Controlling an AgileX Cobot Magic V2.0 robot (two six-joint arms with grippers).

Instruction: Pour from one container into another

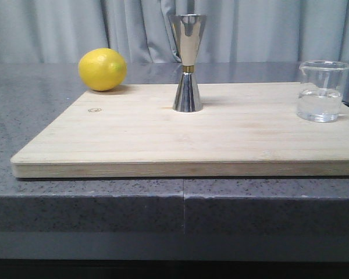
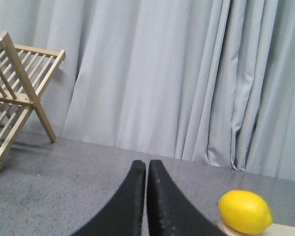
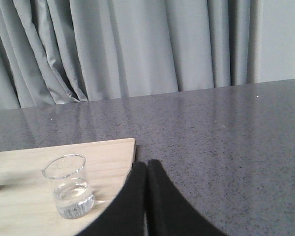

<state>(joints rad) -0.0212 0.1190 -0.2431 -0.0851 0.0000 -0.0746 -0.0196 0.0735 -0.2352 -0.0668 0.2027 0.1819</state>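
Standing upright near the middle of a pale wooden cutting board (image 1: 163, 145), a little toward its far edge, is the shiny steel hourglass-shaped jigger (image 1: 188, 63) with a thin gold band at its narrow waist. The small clear glass beaker (image 1: 321, 90) with a pouring lip stands at the right end of the same board, well apart from the jigger, and it has clear liquid in its lower part. A bright yellow lemon (image 1: 102, 69) rests at the far left corner of the board — from the front I cannot tell if it sits on the wood or on the dark grey speckled countertop (image 1: 104, 203) just beside it.

No arm shows in the front view. The left gripper (image 2: 147, 172) has its two black fingers pressed together and holds nothing; the lemon lies near it, to its right, and a light wooden slatted rack (image 2: 14, 93) stands far off on the counter to its left. The right gripper (image 3: 147, 169) also has its fingers pressed together with nothing between them — the beaker stands on the board's corner, just to its left. Grey pleated curtains (image 1: 279, 29) hang behind the counter.
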